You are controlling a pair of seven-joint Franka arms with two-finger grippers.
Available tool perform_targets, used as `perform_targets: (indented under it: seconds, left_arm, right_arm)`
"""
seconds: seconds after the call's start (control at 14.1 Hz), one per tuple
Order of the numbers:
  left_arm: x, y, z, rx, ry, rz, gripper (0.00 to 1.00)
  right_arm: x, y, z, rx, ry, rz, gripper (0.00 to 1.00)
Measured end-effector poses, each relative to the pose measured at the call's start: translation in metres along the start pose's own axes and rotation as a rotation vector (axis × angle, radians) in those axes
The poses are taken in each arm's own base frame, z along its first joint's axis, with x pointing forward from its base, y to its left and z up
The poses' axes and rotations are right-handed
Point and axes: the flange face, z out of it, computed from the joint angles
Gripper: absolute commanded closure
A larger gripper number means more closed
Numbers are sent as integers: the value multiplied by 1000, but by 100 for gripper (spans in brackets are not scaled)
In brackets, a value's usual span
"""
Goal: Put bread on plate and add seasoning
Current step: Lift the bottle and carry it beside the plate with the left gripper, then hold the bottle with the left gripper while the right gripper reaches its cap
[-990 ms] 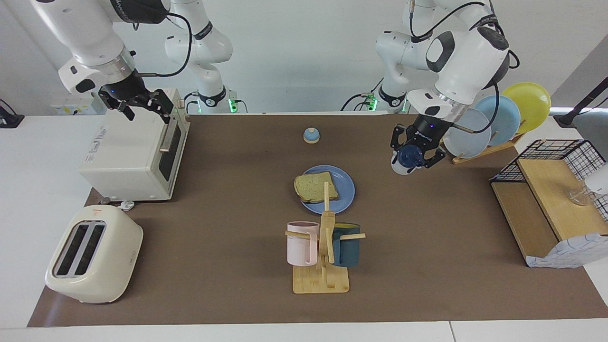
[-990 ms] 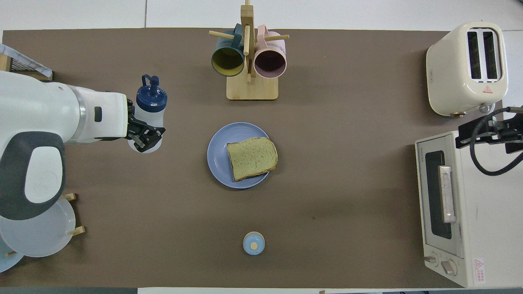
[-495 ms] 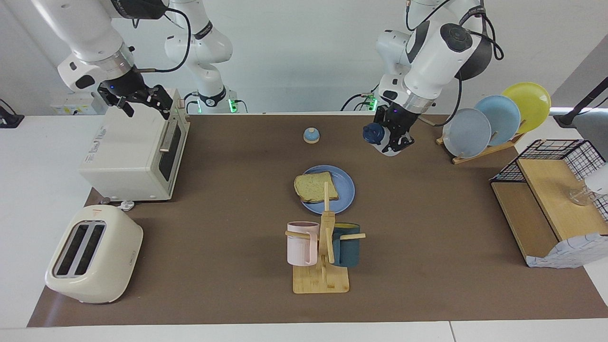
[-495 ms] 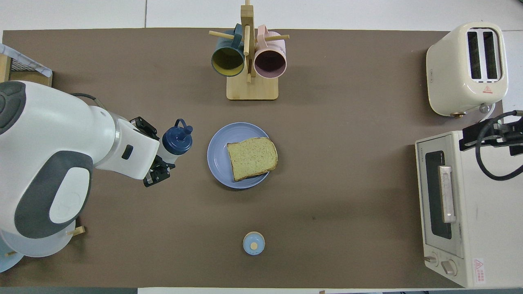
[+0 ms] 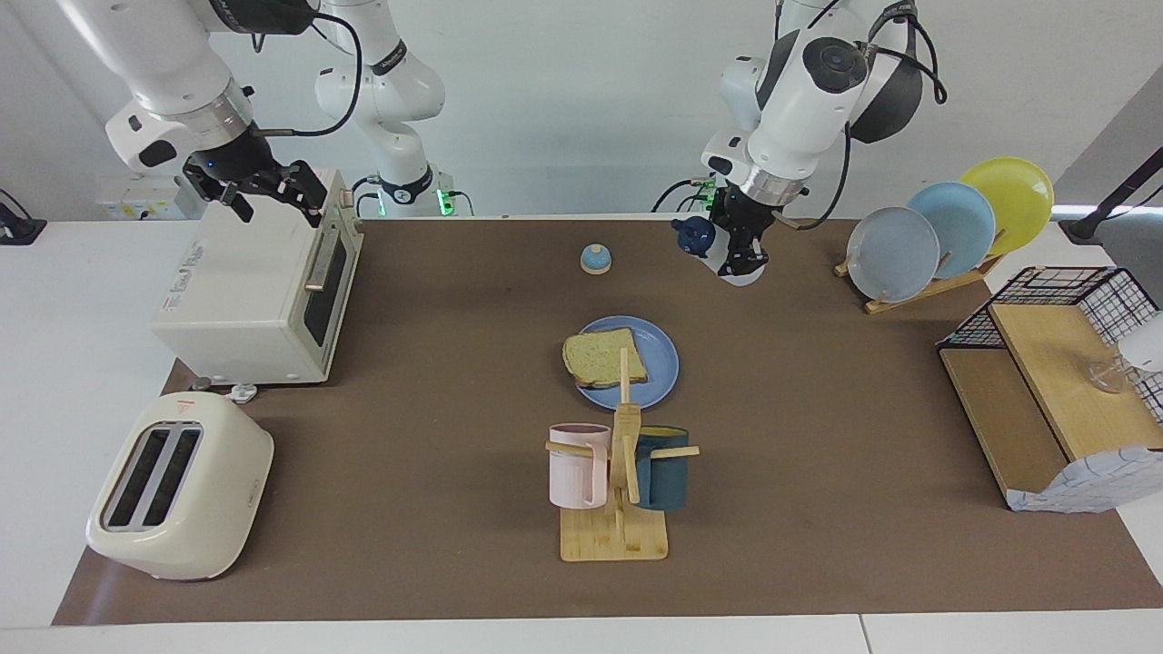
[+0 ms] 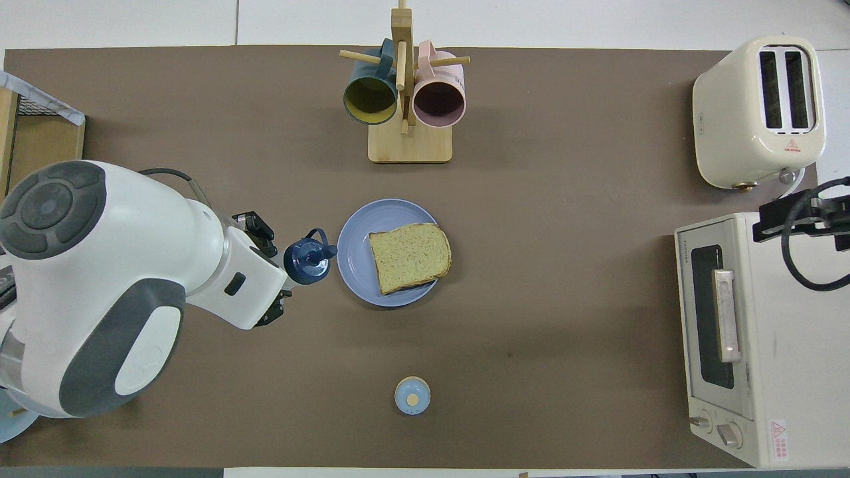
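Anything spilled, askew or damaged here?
Nothing stands out. The bread lies flat on the plate; the left gripper holds the bottle tilted in the air, with no spill visible.

Bright, even, diffuse light from overhead in both views. Soft, short shadows only: faint under the mug rack [image 5: 615,509], beside the toaster [image 5: 179,488] and toaster oven [image 5: 257,291]. Mild sheen on white arm shells and on the toaster [image 6: 759,109]; no harsh glare. Brown mat [image 5: 818,409] matte, evenly lit. Sharp focus across the counter [image 6: 531,23]. Slight softness on the seasoning [image 5: 695,237]. Little edge distortion.
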Motion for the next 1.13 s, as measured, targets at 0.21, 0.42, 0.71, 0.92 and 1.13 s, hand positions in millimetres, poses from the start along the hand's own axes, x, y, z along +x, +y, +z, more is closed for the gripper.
perform_targets:
  seconds: [0.21, 0.42, 0.71, 0.92, 1.13]
  left_arm:
    - [0, 3, -4, 5, 6, 23, 100]
    - [-3, 6, -8, 10, 13, 32, 100]
    - [-4, 7, -9, 9, 15, 34, 100]
    - [-4, 8, -9, 10, 16, 34, 100]
    - [-5, 8, -11, 12, 19, 35, 100]
  right_arm:
    - [0, 4, 0, 2, 0, 7, 0]
    - [0, 2, 0, 2, -1, 4, 0]
    - [0, 2, 0, 3, -1, 4, 0]
    - [0, 2, 0, 3, -1, 4, 0]
    - [0, 2, 0, 3, -1, 4, 0]
